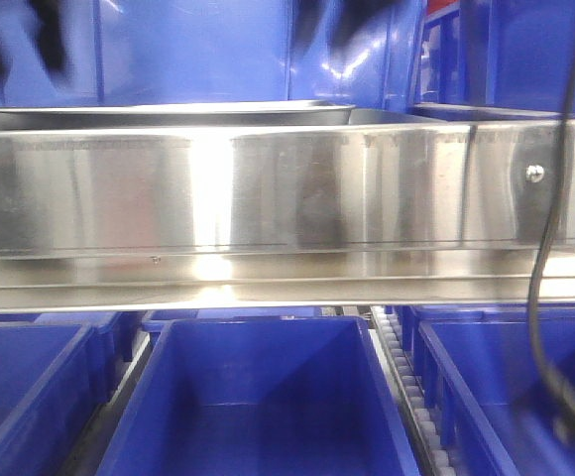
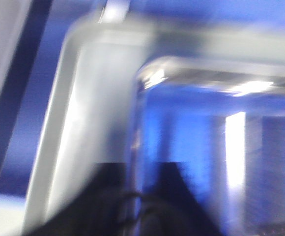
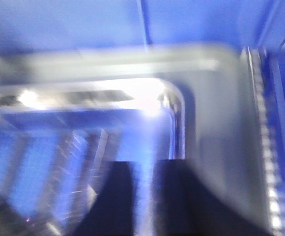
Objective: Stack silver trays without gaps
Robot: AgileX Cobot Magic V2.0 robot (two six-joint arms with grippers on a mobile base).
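In the front view a silver tray (image 1: 169, 115) lies flat behind the steel rail, left of centre. Both wrist views are blurred. The left wrist view shows a shiny silver tray (image 2: 196, 147) mirroring blue, set inside a duller outer tray (image 2: 93, 98). My left gripper (image 2: 140, 196) straddles the inner tray's left rim, fingers close together on it. In the right wrist view my right gripper (image 3: 145, 196) sits likewise at the right wall of the inner tray (image 3: 59, 162), inside the outer tray (image 3: 216, 123). From the front, both grippers (image 1: 25, 45) (image 1: 342, 25) are dark smears above the tray.
A broad steel rail (image 1: 287, 198) with a screw (image 1: 534, 173) spans the front view. Blue plastic bins (image 1: 258, 397) stand below it and behind it. A black cable (image 1: 550, 297) hangs at the right. A roller track (image 1: 402, 377) runs between the lower bins.
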